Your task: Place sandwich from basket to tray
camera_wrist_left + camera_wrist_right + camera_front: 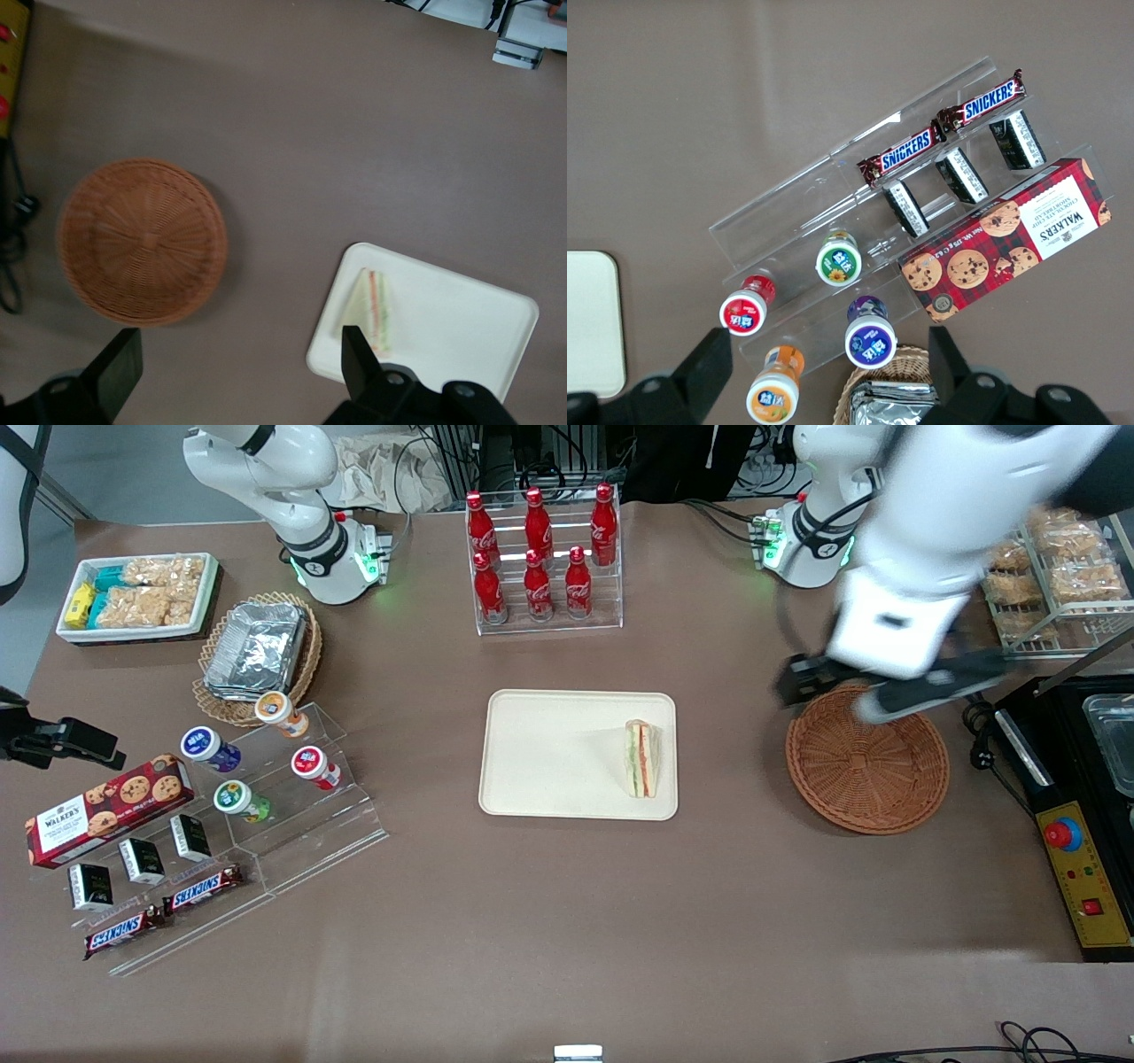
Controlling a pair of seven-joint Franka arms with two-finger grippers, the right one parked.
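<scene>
From my console I see the sandwich [642, 758] already lying on the cream tray [549, 753] at the centre of the front frame, tucked against the tray's edge nearest the basket [866, 763], which sits empty at the right of the frame. My pincer [239, 372] hangs in the air above the bench [567, 921], over the basket's rim, with its two fingers spread wide and nothing between them. In the wrist view, basket and tray lie well apart with bare brown surface between. I judge the placing done (the wedge looks settled on its side, filling layers showing along the cut face). Were I to take it up again, I would expect it to be light and soft, the bread easily crushed and the layers prone to sliding apart, so I would close gently across the two flat bread faces near the thick end rather than pinch the pointed tip.
</scene>
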